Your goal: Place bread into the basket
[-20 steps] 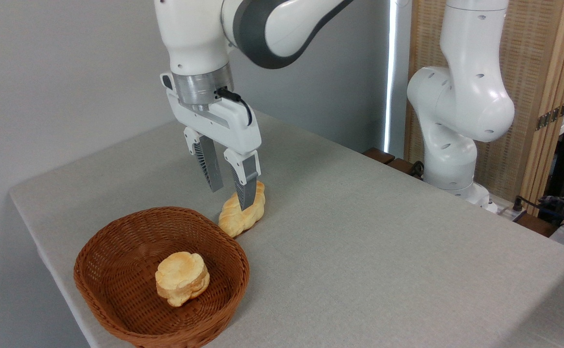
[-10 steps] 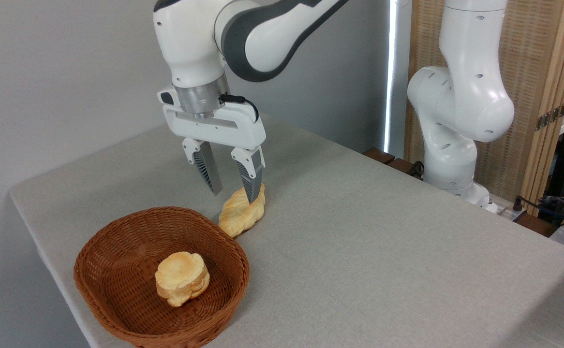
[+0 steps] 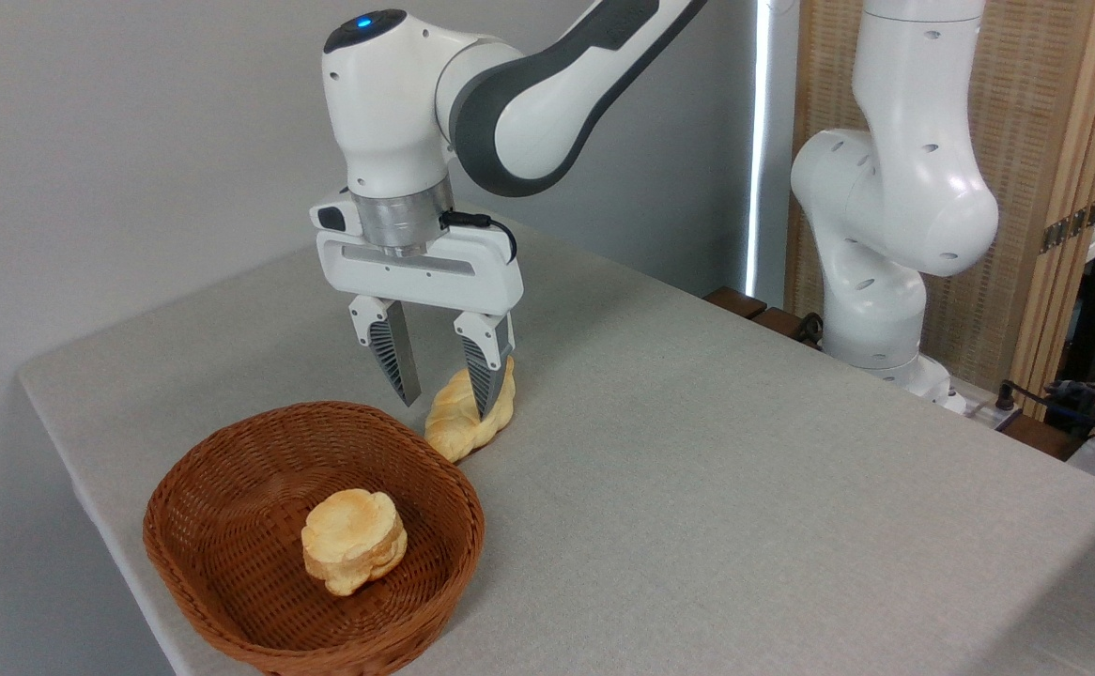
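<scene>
The braided golden bread [image 3: 458,422] lies on the grey table just behind the far right rim of the reddish-brown wicker basket [image 3: 228,488]. My gripper [image 3: 446,404] hangs right over the loaf, open. One finger [image 3: 482,371] stands in front of the loaf's middle, and the other is off the loaf's left side. Whether the fingertips touch the bread or the table I cannot tell. Part of the loaf is hidden behind the finger in front of it.
A round pale layered bun [image 3: 353,540] sits inside the basket. The arm's white base [image 3: 886,235] stands at the table's far right edge. The table's left edge [image 3: 69,451] runs close past the basket. Cables and a wooden screen are at the right.
The gripper has turned at the wrist and come lower, its fingers now straddling the loaf more squarely. The arm's upper part has dropped into view. Bread, bun and basket have not moved.
</scene>
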Robot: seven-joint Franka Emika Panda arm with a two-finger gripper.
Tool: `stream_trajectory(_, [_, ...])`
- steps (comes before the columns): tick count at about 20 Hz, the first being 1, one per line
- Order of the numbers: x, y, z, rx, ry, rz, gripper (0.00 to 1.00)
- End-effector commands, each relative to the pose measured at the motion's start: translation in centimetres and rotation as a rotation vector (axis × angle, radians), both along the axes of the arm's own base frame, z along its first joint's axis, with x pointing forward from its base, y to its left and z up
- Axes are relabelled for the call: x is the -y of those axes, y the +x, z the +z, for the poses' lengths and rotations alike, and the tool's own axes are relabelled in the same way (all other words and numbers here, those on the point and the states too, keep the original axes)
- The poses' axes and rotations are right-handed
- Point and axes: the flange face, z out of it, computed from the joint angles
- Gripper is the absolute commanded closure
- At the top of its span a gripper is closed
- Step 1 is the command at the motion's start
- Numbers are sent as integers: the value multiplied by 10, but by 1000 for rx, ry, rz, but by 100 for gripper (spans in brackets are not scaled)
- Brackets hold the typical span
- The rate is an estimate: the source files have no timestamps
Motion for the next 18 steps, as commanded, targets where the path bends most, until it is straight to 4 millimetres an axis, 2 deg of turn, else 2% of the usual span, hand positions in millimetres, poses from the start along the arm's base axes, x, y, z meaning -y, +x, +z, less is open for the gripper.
stream_trajectory(1, [-4, 0, -1, 19, 22, -12, 0])
stream_trajectory(6, [-8, -4, -4, 1, 102, -56, 0])
stream_trajectory(11, [-8, -4, -8, -6, 104, -56, 0])
stream_trajectory(14, [3, -5, -14, -13, 105, -75, 0])
stream_trajectory(18, [4, -5, -16, -15, 103, -77, 1])
